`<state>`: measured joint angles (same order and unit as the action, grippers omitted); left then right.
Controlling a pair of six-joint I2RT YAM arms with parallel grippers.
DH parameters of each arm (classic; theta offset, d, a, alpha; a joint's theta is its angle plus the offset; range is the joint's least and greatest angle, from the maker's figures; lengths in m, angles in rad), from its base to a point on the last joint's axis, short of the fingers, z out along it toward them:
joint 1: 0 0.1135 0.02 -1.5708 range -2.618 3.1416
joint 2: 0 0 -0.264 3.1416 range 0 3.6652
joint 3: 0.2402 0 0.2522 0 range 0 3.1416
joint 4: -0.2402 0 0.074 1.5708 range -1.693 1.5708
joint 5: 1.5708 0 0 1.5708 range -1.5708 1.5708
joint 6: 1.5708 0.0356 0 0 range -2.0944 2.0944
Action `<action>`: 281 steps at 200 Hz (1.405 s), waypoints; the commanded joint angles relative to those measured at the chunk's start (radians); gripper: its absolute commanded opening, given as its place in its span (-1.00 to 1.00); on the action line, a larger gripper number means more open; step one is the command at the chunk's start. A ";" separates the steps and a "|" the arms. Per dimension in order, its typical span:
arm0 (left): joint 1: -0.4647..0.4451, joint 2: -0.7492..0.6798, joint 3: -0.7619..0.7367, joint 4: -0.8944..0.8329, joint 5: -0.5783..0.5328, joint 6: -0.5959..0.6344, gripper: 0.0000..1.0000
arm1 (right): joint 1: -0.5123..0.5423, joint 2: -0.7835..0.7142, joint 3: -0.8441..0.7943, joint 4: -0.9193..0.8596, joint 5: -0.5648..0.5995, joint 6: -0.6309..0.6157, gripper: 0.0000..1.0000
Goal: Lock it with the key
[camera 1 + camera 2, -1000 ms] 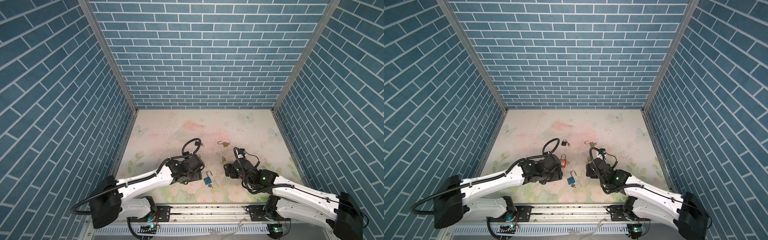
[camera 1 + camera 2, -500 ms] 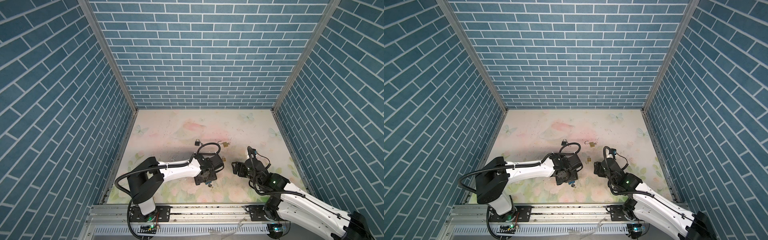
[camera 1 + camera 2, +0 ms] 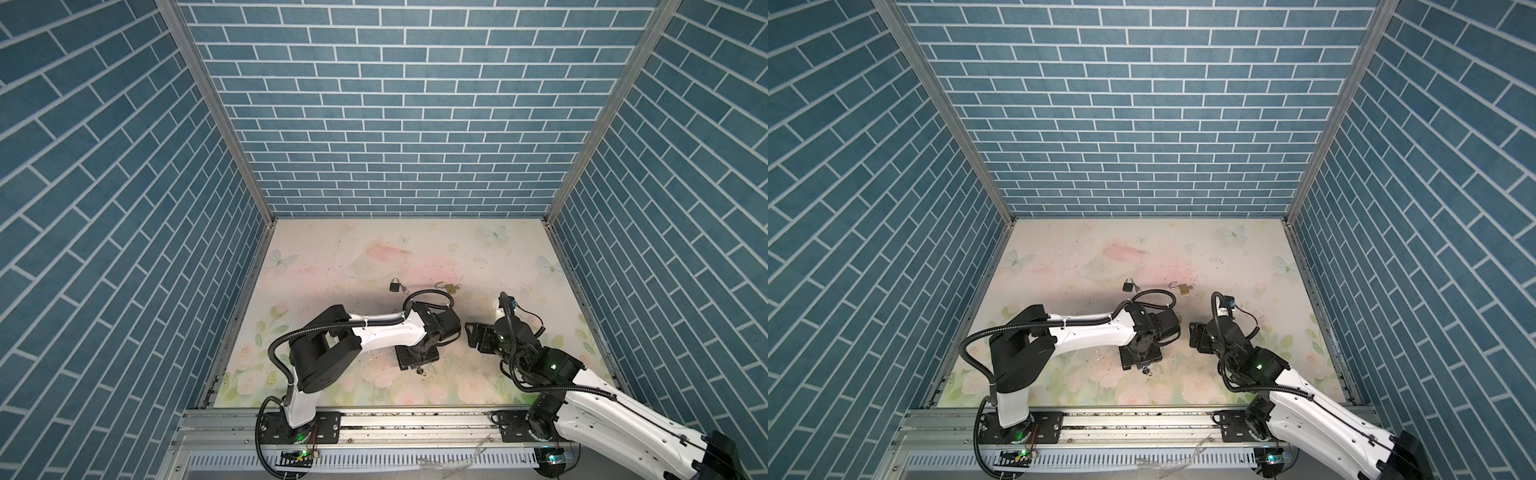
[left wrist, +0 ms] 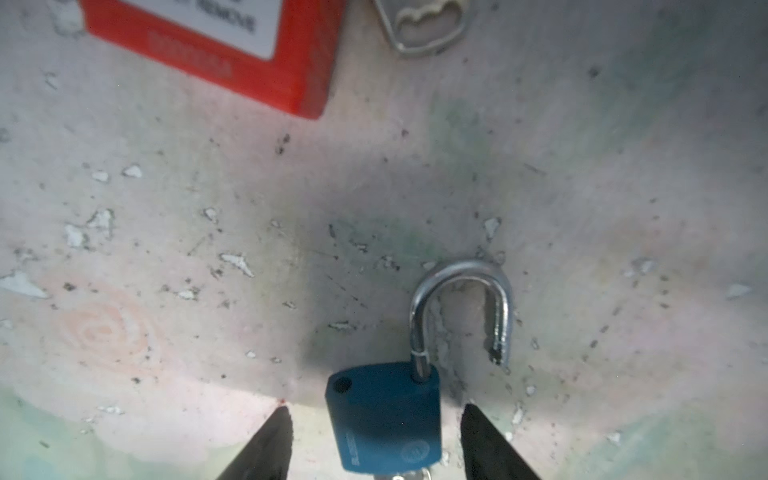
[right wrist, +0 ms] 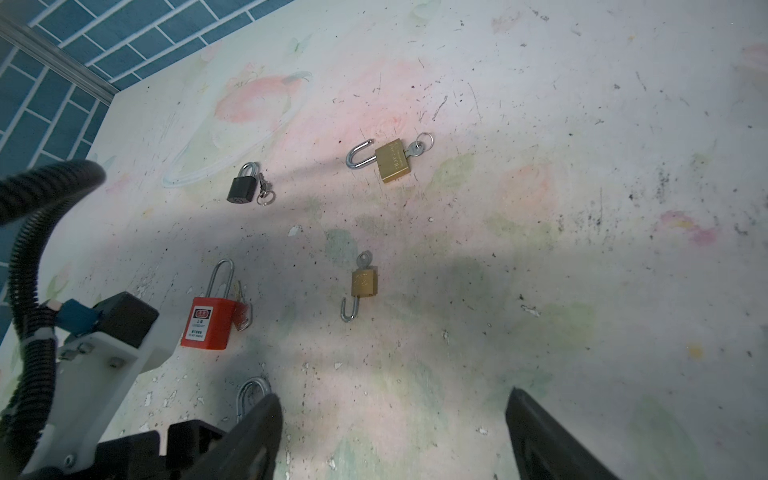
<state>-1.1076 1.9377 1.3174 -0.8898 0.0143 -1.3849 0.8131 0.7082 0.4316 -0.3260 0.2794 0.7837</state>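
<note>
Blue padlock (image 4: 384, 419) flat on tabletop (image 4: 582, 166), hoop open, key (image 4: 415, 474) in its end. Small, hard, smooth, may slip: pinch body sides. Left fingers (image 4: 270, 449) wide around body, not touching. Right fingers (image 5: 253, 436) wide, empty.

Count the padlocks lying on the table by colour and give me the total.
Brass: 2 (larger brass padlock, smaller brass padlock)
Black: 1 (black padlock)
Red: 1 (red padlock)
Blue: 1 (blue padlock)
Total: 5 padlocks
</note>
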 commanded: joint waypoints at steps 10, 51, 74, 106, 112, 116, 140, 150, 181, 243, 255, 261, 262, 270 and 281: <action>-0.008 0.052 0.043 -0.116 0.005 -0.029 0.26 | -0.006 -0.022 0.024 -0.018 0.030 -0.026 0.69; -0.009 0.063 0.039 -0.095 0.012 -0.029 0.18 | -0.008 -0.044 0.021 -0.028 0.035 -0.029 0.69; -0.008 0.066 0.031 -0.074 0.015 -0.031 0.10 | -0.008 -0.051 0.021 -0.033 0.037 -0.028 0.68; 0.005 0.069 -0.004 -0.030 0.044 -0.019 0.05 | -0.009 -0.050 0.027 -0.036 0.038 -0.027 0.68; 0.011 0.069 -0.014 -0.017 0.052 -0.017 0.04 | -0.009 -0.050 0.028 -0.037 0.038 -0.027 0.68; 0.014 0.067 -0.020 -0.011 0.058 -0.016 0.04 | -0.009 -0.050 0.030 -0.037 0.038 -0.027 0.68; 0.024 0.054 -0.049 0.034 0.070 -0.005 0.03 | -0.009 -0.044 0.038 -0.039 0.038 -0.024 0.68; 0.028 0.049 -0.057 0.042 0.068 -0.002 0.03 | -0.009 -0.043 0.042 -0.038 0.038 -0.024 0.67; 0.038 0.029 -0.086 0.073 0.059 0.004 0.01 | -0.011 -0.025 0.059 -0.046 0.049 -0.029 0.68; 0.052 0.017 -0.118 0.122 0.061 0.039 -0.15 | -0.014 -0.002 0.094 -0.070 0.056 -0.029 0.67; 0.054 0.011 -0.124 0.131 0.055 0.047 -0.21 | -0.014 -0.002 0.100 -0.077 0.057 -0.028 0.67; 0.053 0.008 -0.127 0.138 0.053 0.054 -0.23 | -0.014 -0.001 0.103 -0.080 0.059 -0.027 0.67; 0.053 0.007 -0.127 0.139 0.052 0.054 -0.24 | -0.014 -0.001 0.104 -0.080 0.059 -0.027 0.67; 0.053 0.001 -0.129 0.145 0.044 0.067 -0.30 | -0.015 -0.001 0.109 -0.085 0.059 -0.027 0.67; 0.053 -0.010 -0.123 0.156 0.024 0.113 -0.47 | -0.015 0.000 0.117 -0.093 0.061 -0.029 0.67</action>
<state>-1.0672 1.8999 1.2354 -0.7811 0.1135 -1.3407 0.8043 0.7063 0.5064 -0.3832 0.3126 0.7612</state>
